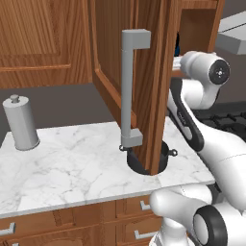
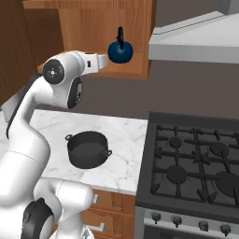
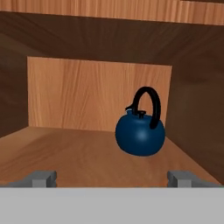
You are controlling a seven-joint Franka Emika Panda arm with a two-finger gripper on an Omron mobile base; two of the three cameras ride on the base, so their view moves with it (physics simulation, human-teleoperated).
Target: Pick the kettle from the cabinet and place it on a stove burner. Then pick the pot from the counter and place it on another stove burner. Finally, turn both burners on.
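Note:
The blue kettle (image 3: 140, 133) with its black arched handle stands upright on the wooden shelf of the open cabinet (image 3: 65, 148), toward the right side. My gripper (image 3: 111, 179) is open, level with the shelf's front edge, its fingertips (image 3: 41, 178) wide apart and short of the kettle. From the right base, the hand (image 2: 103, 60) reaches into the cabinet just left of the kettle (image 2: 121, 51). The dark pot (image 2: 86, 148) sits on the marble counter (image 2: 121, 135) below. To its right lies the black stove (image 2: 196, 163) with bare burners.
The open cabinet door (image 1: 144, 81) with its grey bar handle (image 1: 129, 86) swings out over the counter and hides part of the pot (image 1: 166, 154). A tall grey canister (image 1: 20, 122) stands at the counter's left. Stove knobs (image 2: 189, 223) line the front; a hood (image 2: 196, 42) hangs above.

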